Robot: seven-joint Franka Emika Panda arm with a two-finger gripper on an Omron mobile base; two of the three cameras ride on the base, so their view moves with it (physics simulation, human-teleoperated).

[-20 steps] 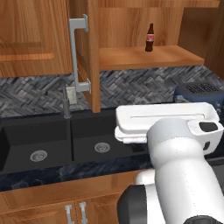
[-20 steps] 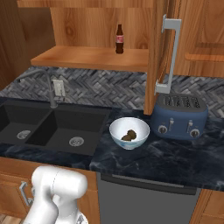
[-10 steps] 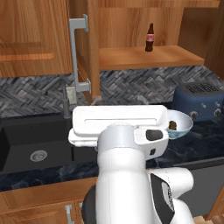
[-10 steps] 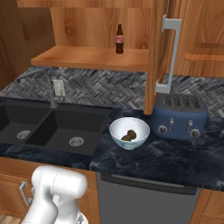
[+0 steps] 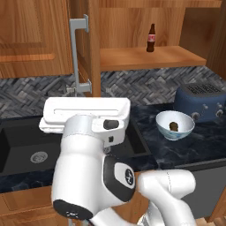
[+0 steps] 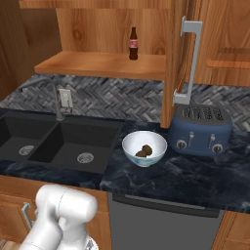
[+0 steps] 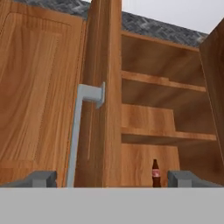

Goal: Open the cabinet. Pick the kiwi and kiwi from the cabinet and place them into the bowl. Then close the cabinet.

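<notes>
Both kiwis (image 6: 143,151) lie in the bowl (image 6: 144,148), so closing the cabinet (image 7: 144,131) is the step in hand. The gripper (image 7: 111,178), fingers spread and empty, faces the left door (image 7: 99,92) just ahead; next it must push that door shut.

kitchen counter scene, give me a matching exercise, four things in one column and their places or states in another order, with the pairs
Things:
1. kiwis
2. cola bottle
3. toaster
4. cabinet doors

Places or states:
A. on the cabinet's lowest shelf
B. swung open
C. inside the bowl
D. on the counter, right of the bowl

Pairs: 1-C, 2-A, 3-D, 4-B
</notes>
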